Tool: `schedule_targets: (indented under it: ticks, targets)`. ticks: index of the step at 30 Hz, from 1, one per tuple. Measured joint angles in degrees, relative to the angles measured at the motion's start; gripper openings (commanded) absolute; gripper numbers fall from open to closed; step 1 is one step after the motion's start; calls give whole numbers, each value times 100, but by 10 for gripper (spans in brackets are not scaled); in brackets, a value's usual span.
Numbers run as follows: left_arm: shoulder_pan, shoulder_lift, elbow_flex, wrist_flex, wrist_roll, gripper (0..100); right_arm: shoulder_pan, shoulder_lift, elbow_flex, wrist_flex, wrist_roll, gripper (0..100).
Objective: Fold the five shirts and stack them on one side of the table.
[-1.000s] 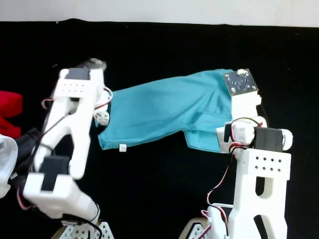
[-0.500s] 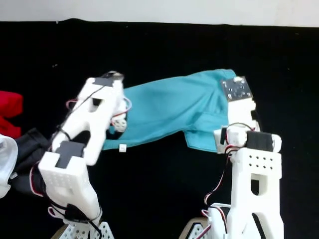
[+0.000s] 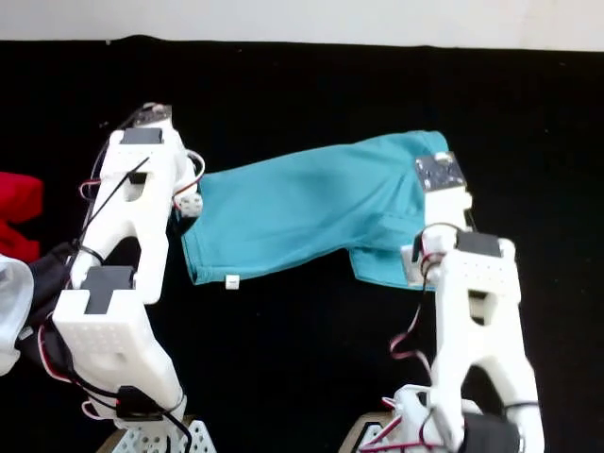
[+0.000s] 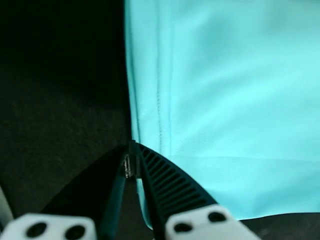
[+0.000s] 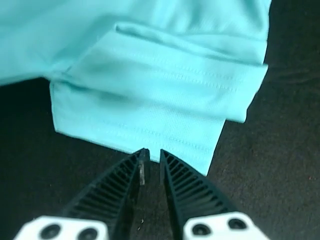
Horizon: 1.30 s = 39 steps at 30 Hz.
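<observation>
- While the teal short-sleeved cloth shirt [image 3: 311, 212] lies spread across the middle of the black-covered table [image 3: 302, 368], its long axis runs nearly level from left to right of the high view.
- The left arm's black pincer [image 4: 132, 155] sits at the shirt's left end, tips drawn together on the very edge; whether cloth is caught is unclear.
- The right arm's black pincer [image 5: 151, 161], a narrow slit apart and holding nothing, faces the folded teal sleeve [image 5: 150, 110] just ahead, at the shirt's lower right.
- Each arm appears nearest its own end.
</observation>
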Motion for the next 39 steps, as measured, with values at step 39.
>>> schedule_targets:
  ticks: [39]
  targets:
    - [-563, 5284, -9037, 1916, -44, 8, 9, -35, 299, -44, 0, 51]
